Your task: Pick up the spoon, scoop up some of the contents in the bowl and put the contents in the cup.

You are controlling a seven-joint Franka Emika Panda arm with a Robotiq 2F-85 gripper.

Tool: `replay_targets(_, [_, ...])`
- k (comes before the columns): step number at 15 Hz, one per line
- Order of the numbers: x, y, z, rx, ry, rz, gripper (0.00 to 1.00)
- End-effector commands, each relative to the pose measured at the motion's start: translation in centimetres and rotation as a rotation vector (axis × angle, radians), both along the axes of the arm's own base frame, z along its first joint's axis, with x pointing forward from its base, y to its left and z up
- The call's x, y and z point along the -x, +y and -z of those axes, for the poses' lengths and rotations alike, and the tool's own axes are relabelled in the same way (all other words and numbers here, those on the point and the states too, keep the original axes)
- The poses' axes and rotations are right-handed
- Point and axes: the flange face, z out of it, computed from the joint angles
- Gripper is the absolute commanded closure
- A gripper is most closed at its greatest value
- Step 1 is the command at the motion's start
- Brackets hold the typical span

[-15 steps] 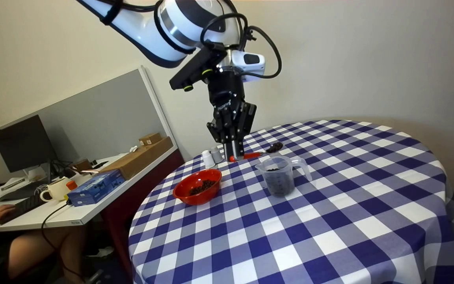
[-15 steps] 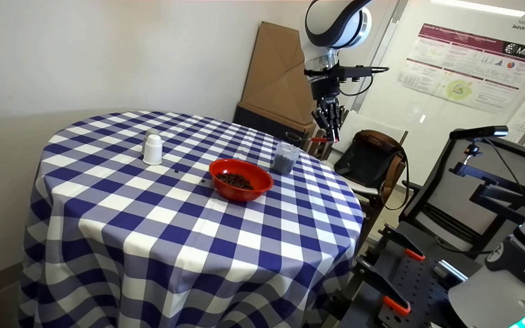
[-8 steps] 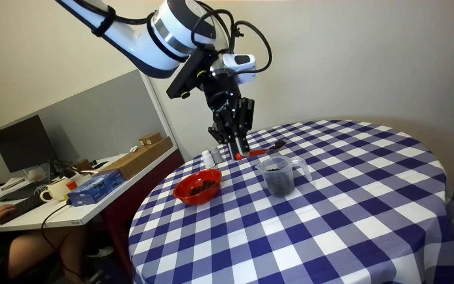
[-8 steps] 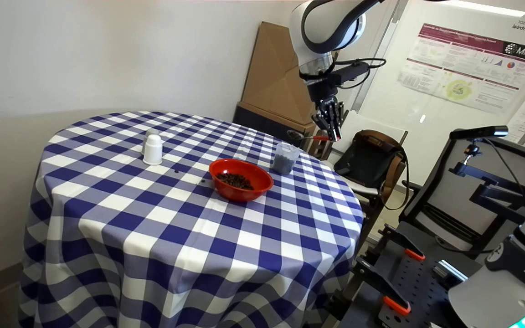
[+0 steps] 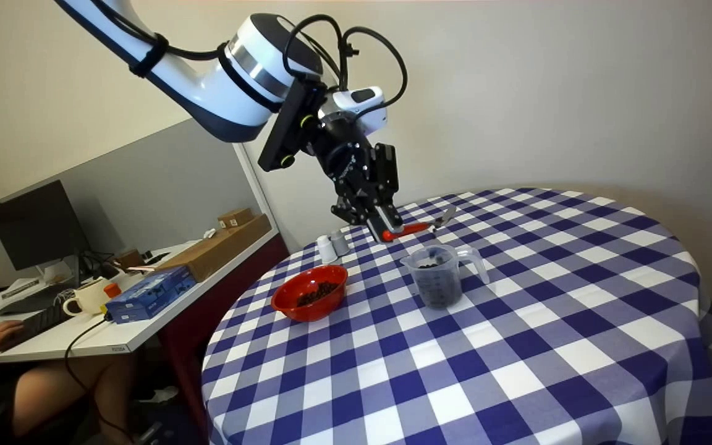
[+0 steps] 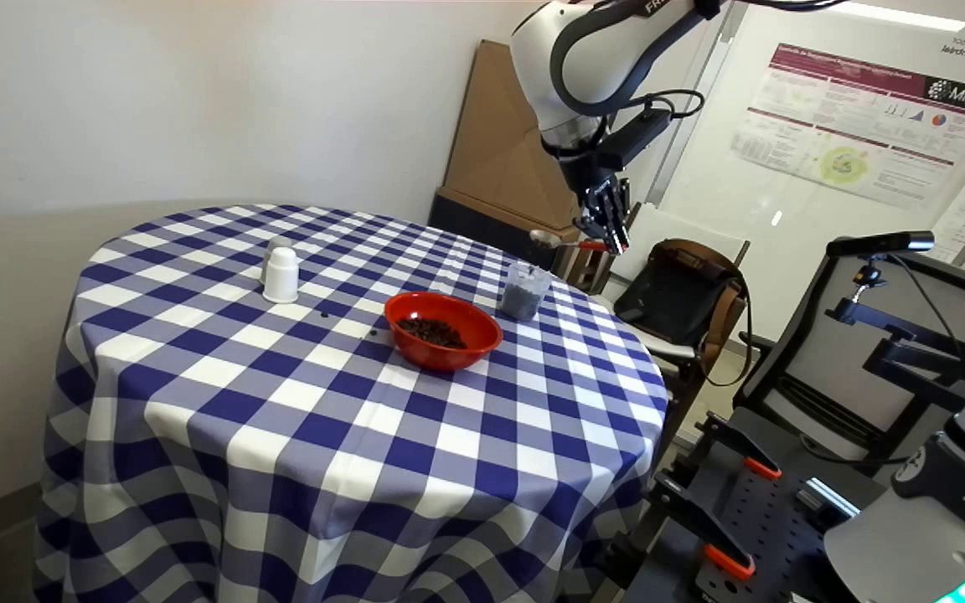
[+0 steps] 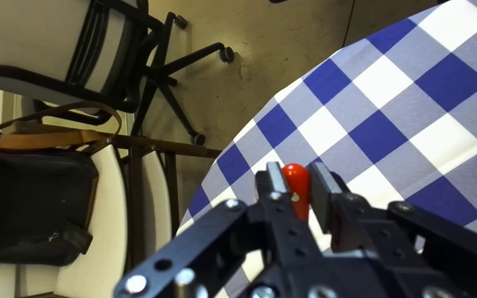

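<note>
The red-handled spoon [image 5: 416, 228] is tipped now and its heap looks gone, so that scoop's probably in the measuring cup [image 5: 437, 285]. Fingers [image 7: 319, 186] are pinched snug on the handle [image 7: 297, 185].

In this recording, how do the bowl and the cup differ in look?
The bowl is opaque red, while the cup is see-through and greyish. The bowl is wide and shallow; the cup is narrower, with steep sides. The cup has a handle; the bowl shows none. Both stand upright on the checked tablecloth and hold dark bits.
</note>
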Motion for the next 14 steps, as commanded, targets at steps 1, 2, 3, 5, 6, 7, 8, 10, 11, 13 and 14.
replay_targets(1, [0.7,0.7,-0.2,0.072,-0.020,-0.039,0.94])
replay_targets(2, [0.8,0.9,-0.2,0.090,-0.022,-0.048,0.94])
replay_targets(3, [0.8,1.0,-0.1,0.108,-0.025,-0.057,0.94])
replay_targets(5, [0.9,1.2,-0.1,0.141,-0.034,-0.076,0.94])
replay_targets(6, [0.9,1.3,0.0,0.155,-0.039,-0.083,0.94])
replay_targets(7, [0.9,1.4,0.0,0.172,-0.044,-0.091,0.94])
replay_targets(8, [1.0,1.5,0.0,0.181,-0.046,-0.096,0.94])
replay_targets(10, [1.1,1.7,0.1,0.201,-0.051,-0.104,0.94])
replay_targets(11, [1.1,1.8,0.1,0.207,-0.052,-0.107,0.94])
replay_targets(13, [1.4,2.2,0.0,0.113,0.002,-0.099,0.94])
replay_targets(14, [1.5,2.8,-0.3,0.035,0.029,-0.107,0.93])
